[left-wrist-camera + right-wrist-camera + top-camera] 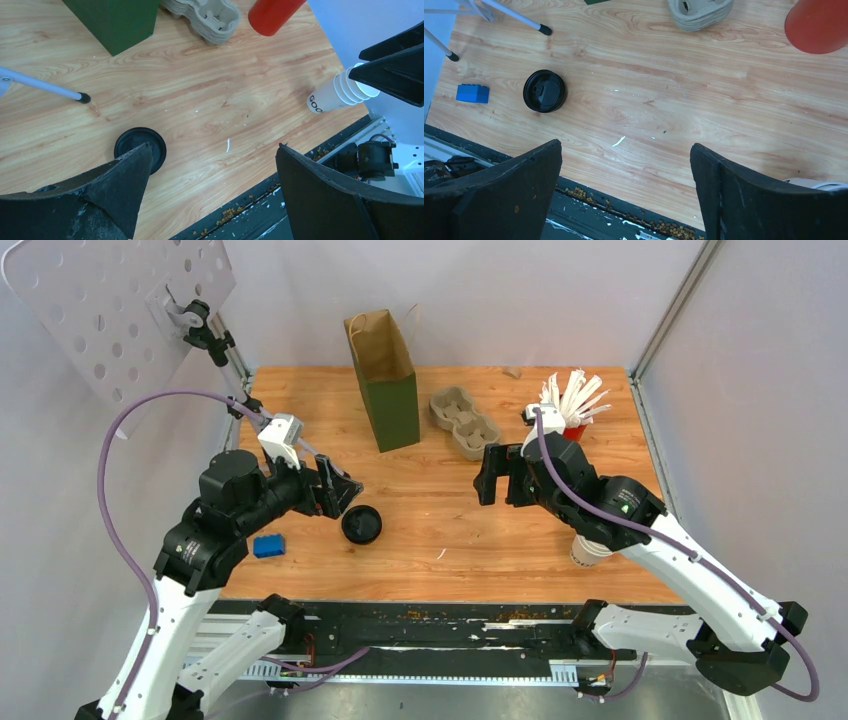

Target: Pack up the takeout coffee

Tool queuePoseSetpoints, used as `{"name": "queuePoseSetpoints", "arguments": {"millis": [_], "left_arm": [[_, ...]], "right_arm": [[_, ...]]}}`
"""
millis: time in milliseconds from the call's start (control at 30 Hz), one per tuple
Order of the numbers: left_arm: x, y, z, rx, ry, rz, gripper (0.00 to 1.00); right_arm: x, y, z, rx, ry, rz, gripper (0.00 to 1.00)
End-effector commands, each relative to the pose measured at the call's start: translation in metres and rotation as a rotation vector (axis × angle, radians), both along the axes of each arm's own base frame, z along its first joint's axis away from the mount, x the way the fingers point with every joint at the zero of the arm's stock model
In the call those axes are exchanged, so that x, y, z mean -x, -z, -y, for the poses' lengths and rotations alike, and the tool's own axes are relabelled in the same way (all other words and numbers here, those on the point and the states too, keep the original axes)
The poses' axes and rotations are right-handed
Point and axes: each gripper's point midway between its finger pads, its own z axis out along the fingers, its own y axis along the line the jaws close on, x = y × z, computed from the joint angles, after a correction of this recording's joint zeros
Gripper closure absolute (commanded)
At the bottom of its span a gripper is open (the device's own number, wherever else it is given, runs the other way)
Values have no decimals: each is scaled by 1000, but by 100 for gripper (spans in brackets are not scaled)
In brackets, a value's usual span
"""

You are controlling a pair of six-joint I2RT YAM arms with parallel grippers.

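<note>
- L gripper point(338, 492): jaws wide, nothing held, just beside black lid point(361, 525) on table point(450, 515).
- R gripper point(492, 478): wide too, empty, mid-table.
- White cups point(334, 95): nested, standing upright nr front-right table edge, under R arm point(690, 560).

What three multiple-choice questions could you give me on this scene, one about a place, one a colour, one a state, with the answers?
1. The black lid lies: A) inside the paper bag; B) flat on the table, by the left gripper; C) in the pulp carrier.
2. The small block is: A) blue; B) yellow; C) red.
3. The left gripper and right gripper are: A) both open, empty; B) both shut; C) one open, one shut.
Answers: 1 B, bare wood surrounds it; 2 A, blue in the right wrist view; 3 A, fingers spread, nothing between.
</note>
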Motion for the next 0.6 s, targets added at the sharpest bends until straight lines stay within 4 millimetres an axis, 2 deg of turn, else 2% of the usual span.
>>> {"name": "queuePoseSetpoints", "arguments": {"millis": [0, 300, 400, 567], "left_arm": [[-2, -4, 2, -1, 19, 39, 0], [-10, 8, -4, -40, -24, 32, 0], [-12, 15, -5, -65, -19, 33, 0], [-21, 32, -14, -138, -45, 58, 0]], "right_arm": [[0, -16, 2, -53, 25, 29, 0], [-1, -7, 9, -50, 91, 4, 0], [-6, -6, 22, -47, 176, 18, 1], [-12, -5, 37, 28, 223, 58, 6]]}}
